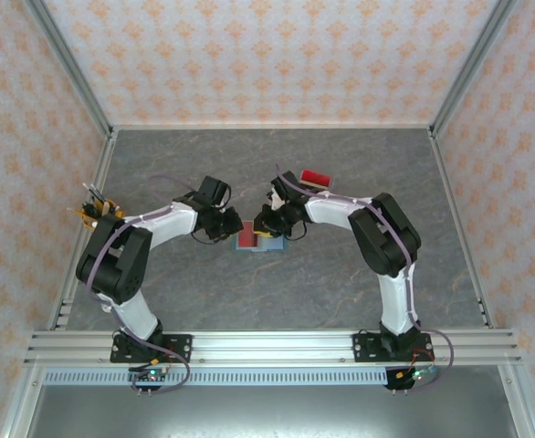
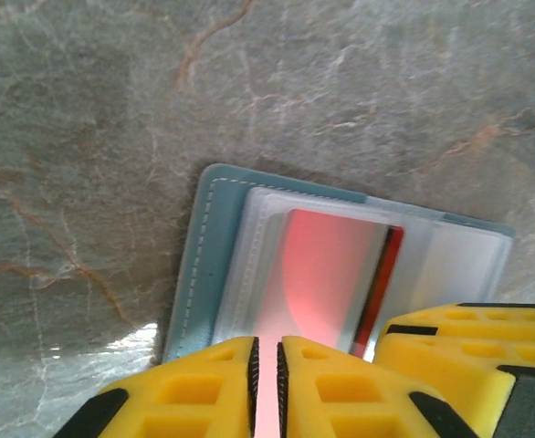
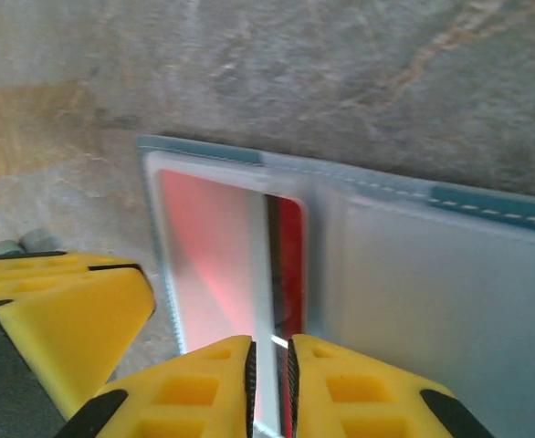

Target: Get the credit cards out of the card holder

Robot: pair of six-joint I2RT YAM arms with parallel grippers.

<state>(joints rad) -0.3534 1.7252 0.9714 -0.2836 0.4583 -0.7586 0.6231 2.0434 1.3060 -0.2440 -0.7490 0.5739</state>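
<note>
Both grippers closed down at open card holder (image 2: pixel 199 274), mid-table.
L gripper (image 2: pixel 266 388): fingers pressed almost together, thin slit only. R gripper (image 3: pixel 269 388): same. Grip on anything: none. L at left side, R over middle of teal holder, which lies open, flat on grey table (image 2: pixel 112 109). Red credit card (image 2: pixel 327 274) sits inside its clear sleeve. Red flat rectangle (image 1: pixel 317 178) lies apart, beyond R arm.

High camera at the near edge views the whole table (image 1: pixel 340 274). Both wrist cameras look down close, sharing the card holder (image 2: pixel 204 265).
</note>
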